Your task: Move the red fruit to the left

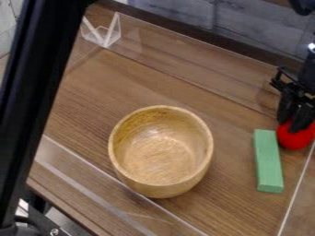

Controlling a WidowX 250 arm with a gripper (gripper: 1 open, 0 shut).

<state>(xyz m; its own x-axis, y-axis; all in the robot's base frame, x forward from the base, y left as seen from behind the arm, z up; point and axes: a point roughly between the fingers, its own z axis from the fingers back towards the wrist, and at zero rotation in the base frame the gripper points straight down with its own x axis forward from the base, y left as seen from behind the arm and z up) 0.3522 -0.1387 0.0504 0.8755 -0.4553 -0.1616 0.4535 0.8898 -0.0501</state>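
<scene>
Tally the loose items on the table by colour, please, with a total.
Red: 1, the red fruit at the right edge, under the hand
Green: 1, the flat green block
Wood-coloured: 1, the wooden bowl
Clear: 1, a small clear stand at the back left
Total: 4

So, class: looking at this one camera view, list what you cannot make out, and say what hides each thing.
- Red fruit: its top is hidden by the tool, and the right edge of the picture cuts it off.
- Tool: whether its jaws grip the fruit cannot be told; it is dark, blurred and cut off by the right edge.
- Left of the table: hidden by a dark bar across the foreground.
- Clear object at the back: too small and blurred to identify.
</scene>
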